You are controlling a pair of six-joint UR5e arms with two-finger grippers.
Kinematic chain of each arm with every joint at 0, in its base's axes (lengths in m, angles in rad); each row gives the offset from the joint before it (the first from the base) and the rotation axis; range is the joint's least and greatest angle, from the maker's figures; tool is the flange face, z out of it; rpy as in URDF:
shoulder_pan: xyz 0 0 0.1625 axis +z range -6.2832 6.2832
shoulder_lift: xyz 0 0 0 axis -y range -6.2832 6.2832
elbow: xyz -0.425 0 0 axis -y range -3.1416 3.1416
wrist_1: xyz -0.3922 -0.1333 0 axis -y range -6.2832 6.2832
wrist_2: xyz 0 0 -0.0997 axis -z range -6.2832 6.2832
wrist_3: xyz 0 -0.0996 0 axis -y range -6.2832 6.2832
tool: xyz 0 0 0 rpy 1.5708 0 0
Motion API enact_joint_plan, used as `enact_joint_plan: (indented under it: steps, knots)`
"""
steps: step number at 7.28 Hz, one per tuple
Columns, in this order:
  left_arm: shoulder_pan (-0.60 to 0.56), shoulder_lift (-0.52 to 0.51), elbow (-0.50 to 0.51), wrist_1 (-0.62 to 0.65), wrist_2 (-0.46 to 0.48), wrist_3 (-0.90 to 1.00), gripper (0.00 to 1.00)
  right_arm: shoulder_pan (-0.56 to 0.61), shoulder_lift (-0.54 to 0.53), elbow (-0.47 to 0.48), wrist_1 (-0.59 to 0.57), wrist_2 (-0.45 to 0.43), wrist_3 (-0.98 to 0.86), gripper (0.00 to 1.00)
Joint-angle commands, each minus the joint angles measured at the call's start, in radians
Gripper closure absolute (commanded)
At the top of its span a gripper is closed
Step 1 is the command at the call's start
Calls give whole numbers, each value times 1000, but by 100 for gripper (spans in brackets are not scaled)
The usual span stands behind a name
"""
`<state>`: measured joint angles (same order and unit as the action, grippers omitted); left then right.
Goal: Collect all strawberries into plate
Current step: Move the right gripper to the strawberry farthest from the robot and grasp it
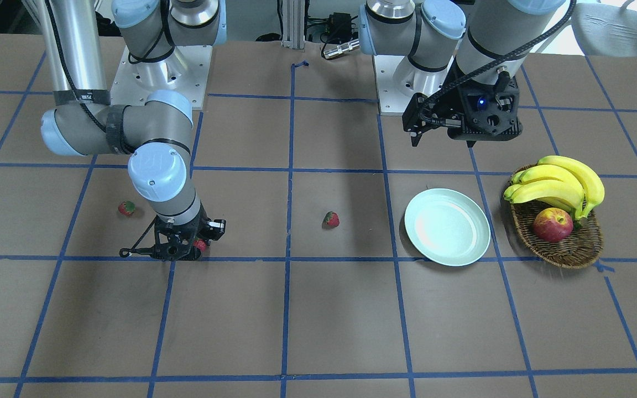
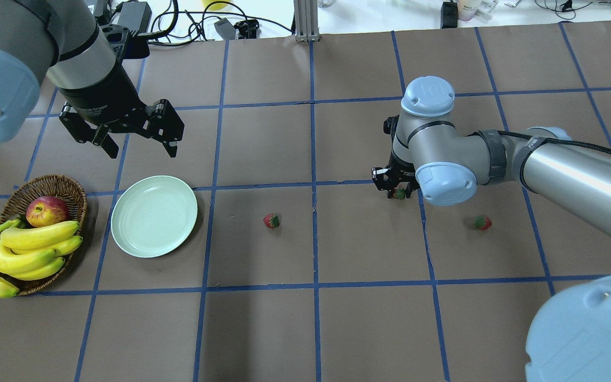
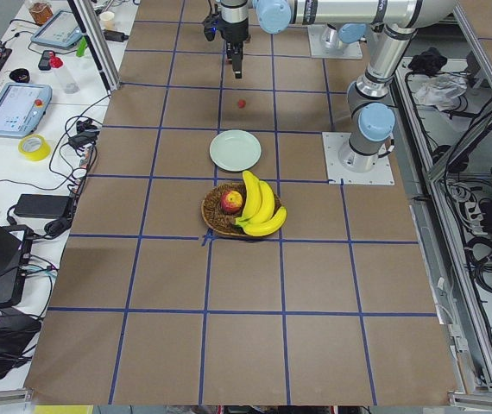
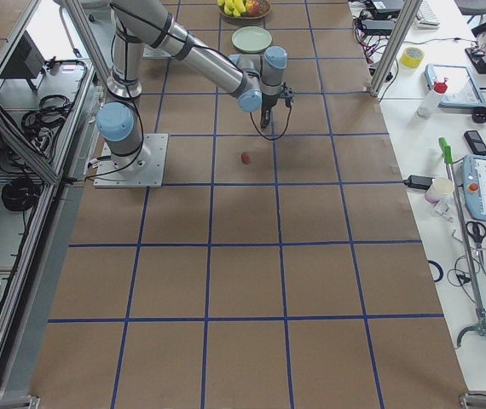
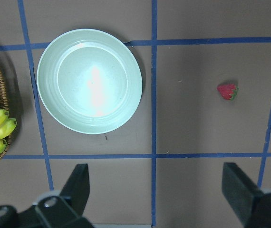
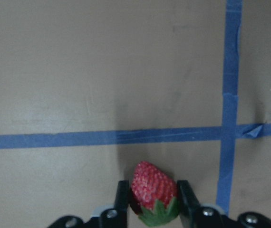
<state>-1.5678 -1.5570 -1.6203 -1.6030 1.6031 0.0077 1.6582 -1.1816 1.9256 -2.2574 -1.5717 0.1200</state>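
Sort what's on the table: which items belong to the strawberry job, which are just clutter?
Job:
held strawberry, in the right pincer
middle strawberry
outer strawberry, on the robot's right
plate, empty

Lying about:
basket
bananas
apple

Well apart from the plate, the right arm bends low, right gripper pointing down, pinched on a strawberry. The left gripper hangs raised near the plate, jaws wide.
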Motion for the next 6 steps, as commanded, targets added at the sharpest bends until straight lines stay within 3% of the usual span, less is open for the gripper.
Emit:
enact_joint_plan:
  steps: [1,3,6]
  knots:
    - [0,0,-1,0,0,0,0,11,-10,-16,2,86,28,93]
    - [0,0,-1,0,0,0,0,116,-10,-14,-14,367,162,92]
    - [0,0,-3,0,0,0,0,260,17,-8,-126,417,227,90]
